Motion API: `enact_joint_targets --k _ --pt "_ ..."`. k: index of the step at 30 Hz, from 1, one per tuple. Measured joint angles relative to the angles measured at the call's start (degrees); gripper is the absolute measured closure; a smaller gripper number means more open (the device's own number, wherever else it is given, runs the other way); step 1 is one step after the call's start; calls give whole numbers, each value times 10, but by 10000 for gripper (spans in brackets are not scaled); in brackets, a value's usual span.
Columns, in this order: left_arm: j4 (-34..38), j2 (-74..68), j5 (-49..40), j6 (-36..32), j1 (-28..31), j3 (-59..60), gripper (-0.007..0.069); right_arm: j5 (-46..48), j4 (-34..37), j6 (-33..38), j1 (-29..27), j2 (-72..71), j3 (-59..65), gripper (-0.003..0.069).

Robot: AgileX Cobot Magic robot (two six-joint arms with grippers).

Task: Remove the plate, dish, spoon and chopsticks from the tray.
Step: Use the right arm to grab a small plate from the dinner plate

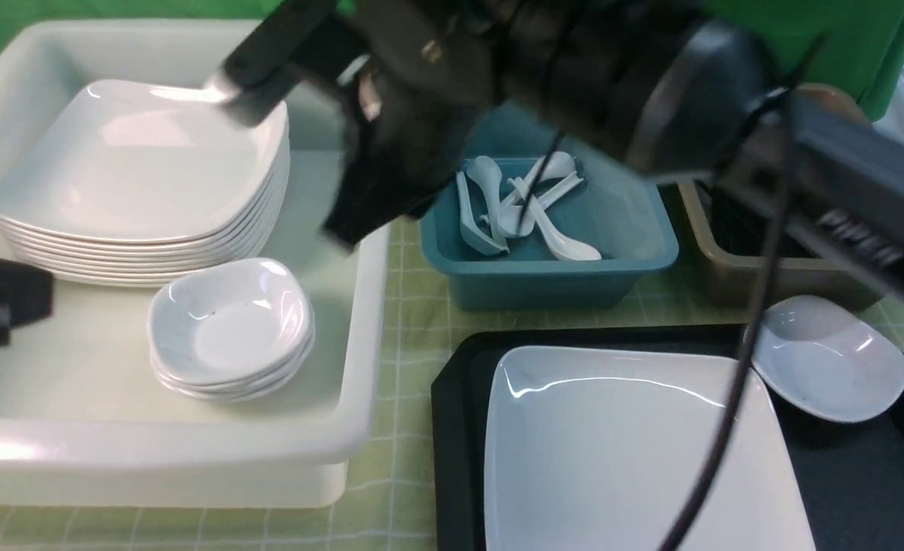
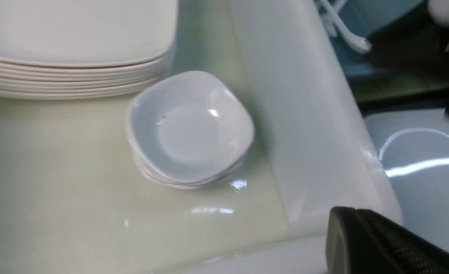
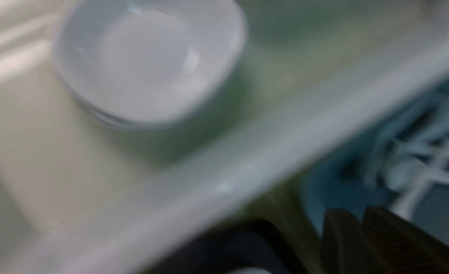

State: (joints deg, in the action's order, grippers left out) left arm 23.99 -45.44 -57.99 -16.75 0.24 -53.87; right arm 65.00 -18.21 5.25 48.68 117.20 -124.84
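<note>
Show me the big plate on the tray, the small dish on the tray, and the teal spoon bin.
Plate (image 1: 635,451): front view, on its glossy centre.
Small dish (image 1: 830,360): front view, on its shallow bowl.
Teal bin (image 1: 543,285): front view, on its near outer wall.

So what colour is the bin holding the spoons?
Teal; the bin shows best in the front view.

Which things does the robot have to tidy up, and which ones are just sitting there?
For the job:
- black tray
- big plate on it
- small dish on it

Just sitting there:
- white bin with stacked plates and stacked dishes
- teal bin with spoons
- brown bin
</note>
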Motion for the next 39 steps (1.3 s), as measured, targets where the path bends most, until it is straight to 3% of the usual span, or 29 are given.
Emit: enact_joint_targets --k 2,8,11,15,19,22,35,39 --pt "0 1 20 -19 -68 26 622 18 0 1 -65 -63 36 629" --pt "-5 -27 28 -28 -182 70 622 17 110 34 -238 -189 239 610" --pt "-3 -62 50 -14 -217 70 622 10 124 70 -338 -237 390 504" --pt "5 -109 84 -14 -246 70 622 -68 126 86 -404 -261 517 322" --pt "14 -140 109 -22 -261 70 622 -164 127 107 -418 -264 608 187" --pt "15 -150 118 -25 -263 70 622 -219 131 116 -418 -255 645 149" --pt "0 -151 124 -26 -265 70 622 -284 126 123 -418 -166 658 137" --pt "-1 -151 124 -26 -265 70 622 -305 121 123 -418 -163 658 211"
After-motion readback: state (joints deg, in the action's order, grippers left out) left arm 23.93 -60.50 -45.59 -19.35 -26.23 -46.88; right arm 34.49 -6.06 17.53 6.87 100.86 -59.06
